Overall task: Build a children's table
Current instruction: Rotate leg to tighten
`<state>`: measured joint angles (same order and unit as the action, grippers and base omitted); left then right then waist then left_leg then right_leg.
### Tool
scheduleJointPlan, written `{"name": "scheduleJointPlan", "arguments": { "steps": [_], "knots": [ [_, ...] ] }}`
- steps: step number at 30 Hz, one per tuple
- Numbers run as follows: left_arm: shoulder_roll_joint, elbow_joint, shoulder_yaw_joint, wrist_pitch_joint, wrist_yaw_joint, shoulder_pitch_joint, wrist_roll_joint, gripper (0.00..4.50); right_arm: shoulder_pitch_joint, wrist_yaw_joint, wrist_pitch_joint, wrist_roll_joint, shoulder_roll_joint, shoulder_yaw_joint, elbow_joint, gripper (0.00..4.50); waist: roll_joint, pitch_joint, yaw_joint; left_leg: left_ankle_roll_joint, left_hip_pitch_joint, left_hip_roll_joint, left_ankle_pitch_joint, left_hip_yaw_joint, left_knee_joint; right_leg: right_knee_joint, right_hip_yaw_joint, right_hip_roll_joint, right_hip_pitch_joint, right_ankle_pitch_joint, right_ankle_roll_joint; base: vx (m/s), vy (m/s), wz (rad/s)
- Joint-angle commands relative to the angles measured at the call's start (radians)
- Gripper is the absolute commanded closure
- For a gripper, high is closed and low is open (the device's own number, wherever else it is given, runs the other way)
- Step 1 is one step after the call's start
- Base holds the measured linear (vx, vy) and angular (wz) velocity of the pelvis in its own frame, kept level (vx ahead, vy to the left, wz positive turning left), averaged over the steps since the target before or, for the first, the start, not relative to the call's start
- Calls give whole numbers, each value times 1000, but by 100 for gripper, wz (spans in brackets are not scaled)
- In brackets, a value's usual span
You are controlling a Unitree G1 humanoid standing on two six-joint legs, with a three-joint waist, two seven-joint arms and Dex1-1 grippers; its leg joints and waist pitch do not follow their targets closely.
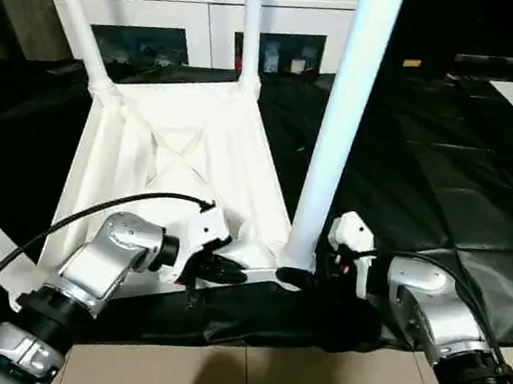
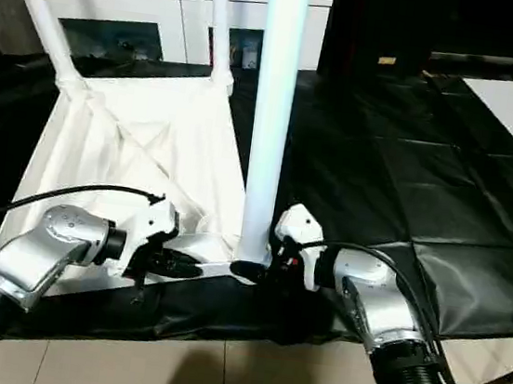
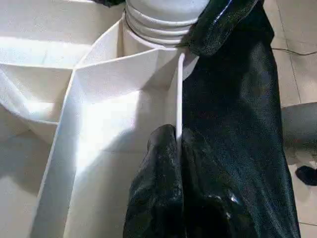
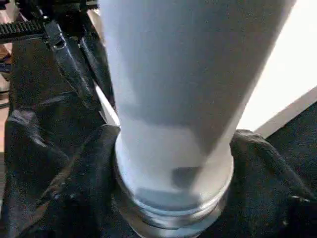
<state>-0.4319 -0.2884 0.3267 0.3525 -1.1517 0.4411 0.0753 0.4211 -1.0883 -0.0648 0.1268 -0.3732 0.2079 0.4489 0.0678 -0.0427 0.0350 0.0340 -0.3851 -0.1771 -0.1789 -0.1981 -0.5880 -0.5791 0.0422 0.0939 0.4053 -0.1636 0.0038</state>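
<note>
While the children's table (image 1: 181, 159) lies upside down on black sheeting (image 1: 445, 178), ribbed underside up w/ legs standing, the left gripper (image 1: 228, 268) has its jaws pinched shut on the thin rim of the table's near edge. Right gripper (image 2: 251, 271) sits at the near-right corner, fingers spread around the base of the leg (image 1: 340, 118) there. White cabinet (image 1: 213, 9) stands beyond the far edge.

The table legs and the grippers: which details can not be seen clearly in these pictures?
- Near leg: its top is cut off by the head views' upper edge.
- Right gripper: one of its fingers lies behind this leg's base.
- Cabinet: what stands behind its glass is too small to name.
</note>
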Motion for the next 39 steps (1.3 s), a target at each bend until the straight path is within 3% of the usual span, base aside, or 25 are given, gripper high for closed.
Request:
{"name": "scheduleJointPlan", "arguments": {
  "steps": [1, 4, 8, 12, 13, 15, 16, 21, 23, 26, 27, 31, 36, 38, 39],
  "knots": [
    [-15, 18, -2, 16, -30, -15, 25, 450, 12, 11, -4, 10, -5, -12, 16, 158, -18, 64, 5, -86, 19, -48, -208, 18, 69, 49, -25, 44, -43, -177, -262, 0, 0, 0],
    [-10, 17, 0, 18, -26, -18, 26, 450, 7, 20, -11, 16, 3, -21, 15, 172, -13, 64, 5, -81, 20, -48, -211, 19, 69, 49, -25, 44, -43, -186, -261, 0, 0, 0],
    [36, -39, 6, 11, 55, 4, -12, 450, 34, 178, -18, -27, 40, -53, 77, 179, -14, 62, -3, -71, 18, -45, -225, 20, 70, 51, -25, 43, -43, -193, -262, 0, 0, 0],
    [127, -148, 6, 16, 213, 58, -67, 450, 55, 422, -61, -60, 112, -105, 129, 180, -14, 58, -14, -19, 21, -42, -302, 25, 76, 63, -25, 44, -41, -312, -221, 0, 0, 0],
    [132, -153, 6, 17, 221, 61, -69, 450, 56, 434, -64, -61, 116, -108, 130, 181, -17, 57, -17, -16, 21, -41, -309, 24, 77, 67, -25, 41, -40, -321, -215, 0, 0, 0],
    [223, -241, -7, 50, 363, 115, -95, 450, 59, 625, -115, -85, 178, -142, 146, 181, -10, 56, -22, -1, 28, -39, -336, 22, 77, 73, -27, 39, -32, -339, -204, 0, 0, 0],
    [228, -246, -8, 53, 372, 119, -96, 450, 59, 635, -117, -87, 181, -144, 148, 181, -12, 56, -22, 6, 29, -39, -344, 22, 76, 73, -26, 39, -32, -345, -203, 0, 0, 0],
    [331, -380, -24, 43, 551, 195, -141, 450, 86, 891, -95, -134, 276, -163, 204, 182, -10, 56, -24, 7, 33, -34, -396, 28, 78, 88, -22, 41, -26, -418, -171, 0, 0, 0],
    [349, -421, -22, 15, 587, 216, -157, 450, 108, 946, -99, -167, 314, -139, 232, 182, -11, 55, -24, 12, 33, -32, -414, 29, 80, 92, -20, 41, -23, -446, -158, 0, 0, 0],
    [352, -436, -28, -2, 595, 226, -156, 450, 112, 902, -75, -157, 332, -124, 230, 182, -8, 55, -24, 5, 30, -34, -436, 32, 83, 94, -20, 43, -25, -450, -140, 0, 0, 0],
    [351, -437, -29, -5, 594, 228, -155, 450, 112, 887, -67, -150, 336, -123, 225, 126, -9, 56, -24, 4, 29, -34, -436, 33, 83, 93, -19, 43, -26, -445, -141, 0, 0, 0],
    [318, -411, -20, -36, 529, 214, -154, 450, 110, 814, -17, -101, 330, -140, 201, 95, -10, 60, -23, -6, 21, -36, -407, 34, 84, 86, -20, 47, -32, -405, -151, 0, 0, 0],
    [251, -337, 4, -70, 378, 173, -132, 450, 105, 626, 1, -72, 264, -109, 181, 69, -11, 62, -29, -36, 8, -38, -355, 32, 81, 76, -20, 49, -42, -318, -191, 0, 0, 0],
    [198, -276, 20, -103, 248, 137, -97, 450, 84, 476, 12, -57, 201, -78, 138, 69, -11, 63, -27, -42, 13, -40, -344, 29, 79, 74, -21, 48, -41, -296, -204, 0, 0, 0],
    [198, -275, 20, -103, 246, 137, -97, 450, 84, 475, 12, -56, 201, -78, 138, 69, -12, 65, -25, -52, 13, -41, -331, 28, 77, 70, -22, 49, -44, -275, -214, 0, 0, 0]
  ]
}}
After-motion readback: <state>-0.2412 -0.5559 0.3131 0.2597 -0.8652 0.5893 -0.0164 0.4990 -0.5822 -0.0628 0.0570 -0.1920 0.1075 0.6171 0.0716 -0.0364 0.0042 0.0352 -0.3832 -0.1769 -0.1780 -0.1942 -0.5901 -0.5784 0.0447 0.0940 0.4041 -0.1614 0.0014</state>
